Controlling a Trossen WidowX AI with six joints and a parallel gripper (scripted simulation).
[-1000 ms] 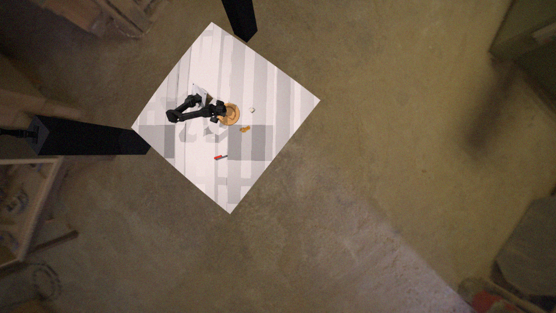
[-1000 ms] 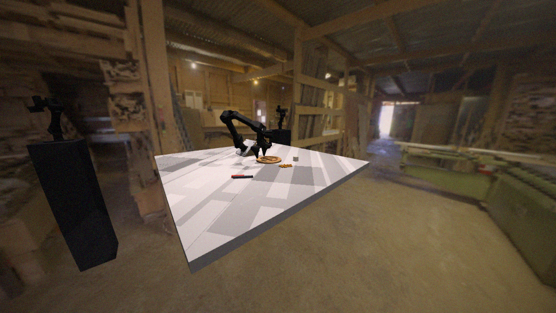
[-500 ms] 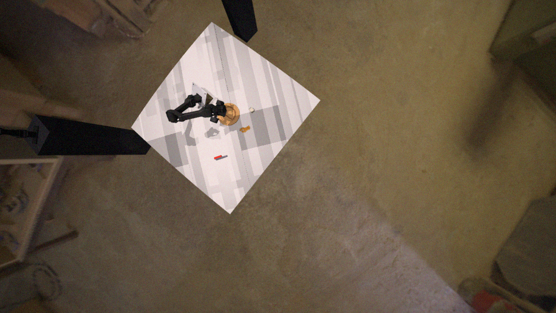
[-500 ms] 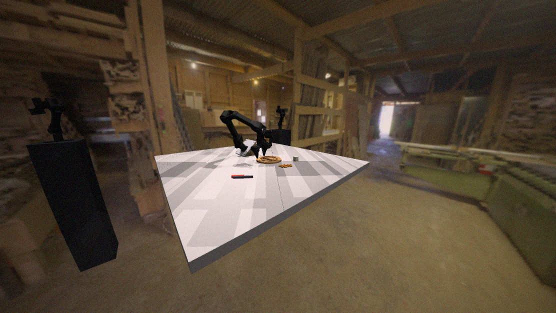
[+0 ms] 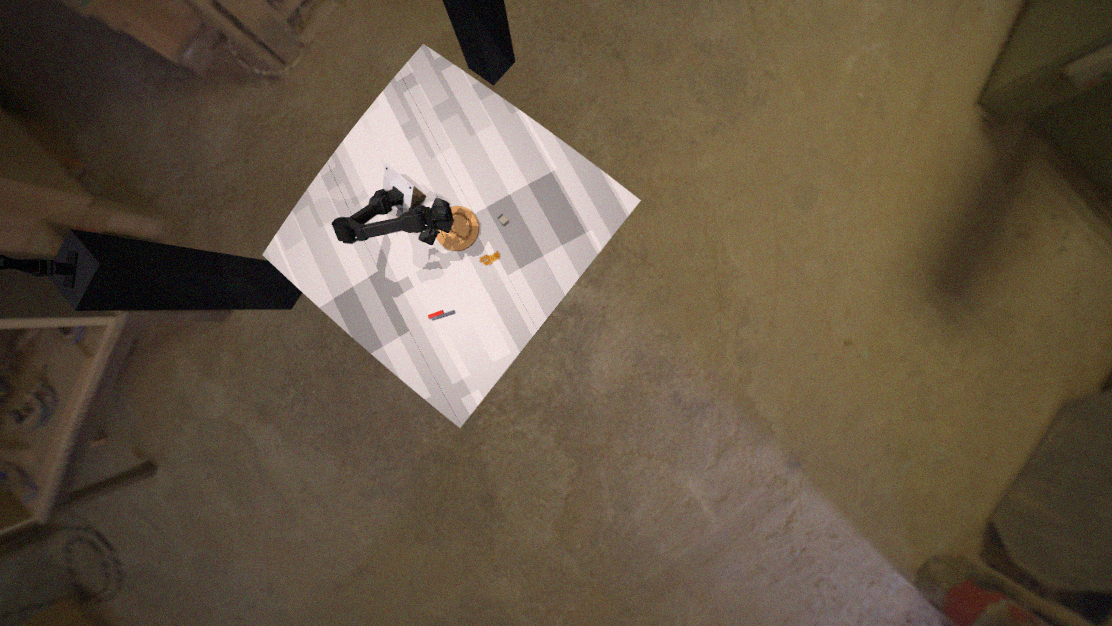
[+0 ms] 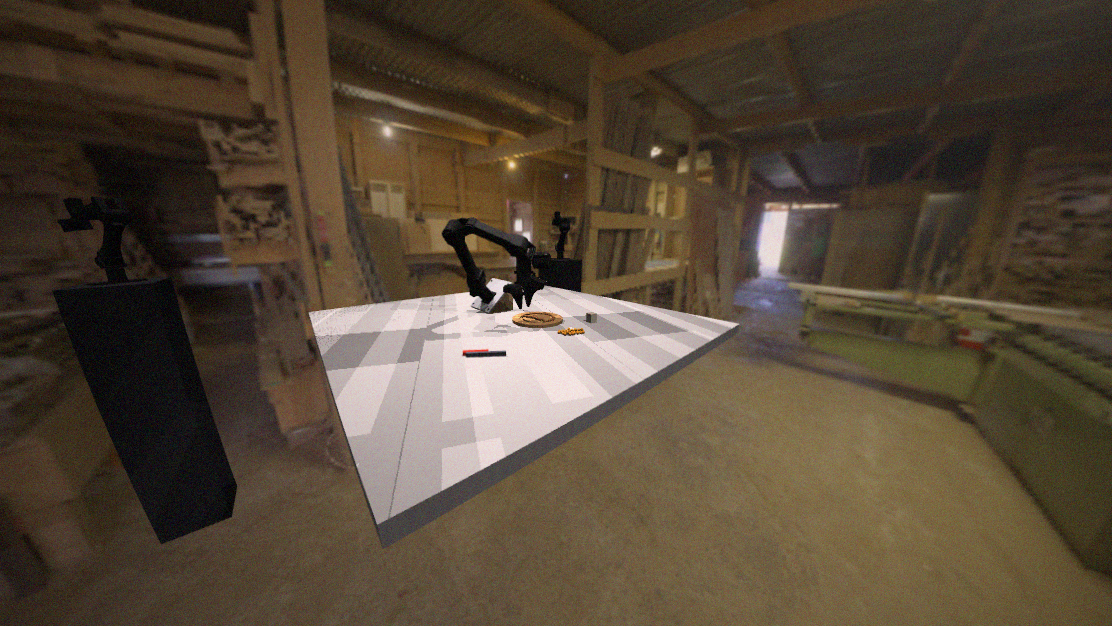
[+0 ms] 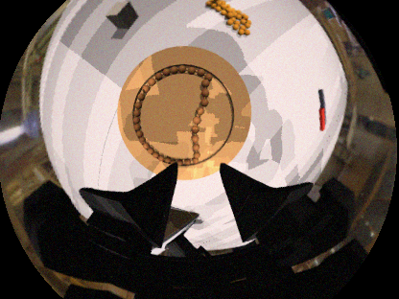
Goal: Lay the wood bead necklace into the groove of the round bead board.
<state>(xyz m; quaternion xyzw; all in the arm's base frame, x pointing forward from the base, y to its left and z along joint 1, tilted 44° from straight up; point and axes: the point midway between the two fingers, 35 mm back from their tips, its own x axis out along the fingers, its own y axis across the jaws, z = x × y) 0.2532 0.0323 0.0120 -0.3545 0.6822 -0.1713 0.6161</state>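
Note:
The round bead board [image 7: 127,107] [image 5: 473,233] [image 6: 557,319] is light wood with a thin circular groove. The brown wood bead necklace [image 7: 137,120] lies on it. In the wrist view its beads follow the groove along the top, left and bottom. On the right they leave it and run in a slightly bent line across the inside, from upper right to bottom. The groove's right arc shows no beads. My gripper [image 7: 199,166] [image 6: 524,303] is open and empty, its fingertips apart over the board's near edge, just beside the lowest beads.
A cluster of orange beads [image 7: 238,21] [image 5: 490,258] [image 6: 571,332] and a small grey cube [image 7: 123,15] [image 5: 503,220] [image 6: 591,317] lie beyond the board. A red and dark stick [image 7: 321,117] [image 5: 435,314] [image 6: 484,353] lies to the right in the wrist view. A tilted white plate stands near the arm's base.

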